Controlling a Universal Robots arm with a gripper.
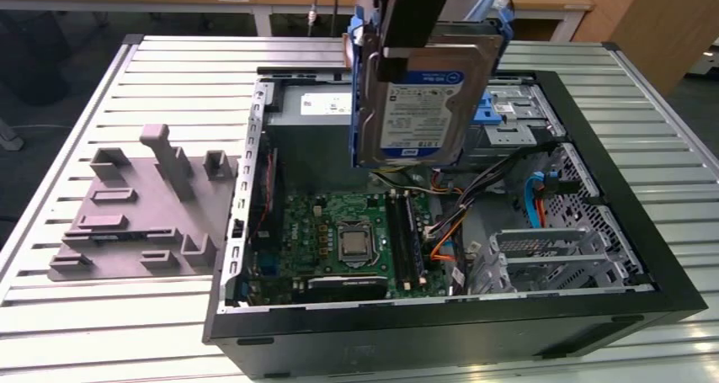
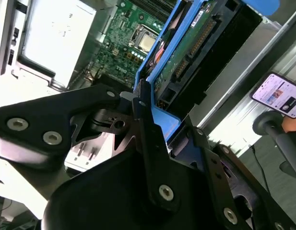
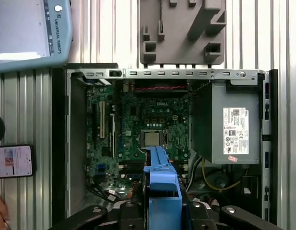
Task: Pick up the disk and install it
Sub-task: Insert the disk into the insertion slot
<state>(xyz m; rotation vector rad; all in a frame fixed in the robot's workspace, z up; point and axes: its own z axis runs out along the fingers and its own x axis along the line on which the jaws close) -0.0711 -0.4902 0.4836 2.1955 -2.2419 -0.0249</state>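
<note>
An open black computer case (image 1: 450,320) lies on its side on a slatted metal table (image 1: 113,332). Inside the case, a grey metal box with a white sticker (image 3: 224,124) sits at one end, and a green motherboard (image 1: 337,240) covers the floor. The disk (image 1: 422,105) hangs upright above the middle of the case, clear of everything inside. The gripper (image 3: 161,207) has its jaws closed on the disk's blue side rails. The disk looks rigid, dense and sensitive to shock. The rails seem the safest hold, sparing its label face and exposed circuit board.
</note>
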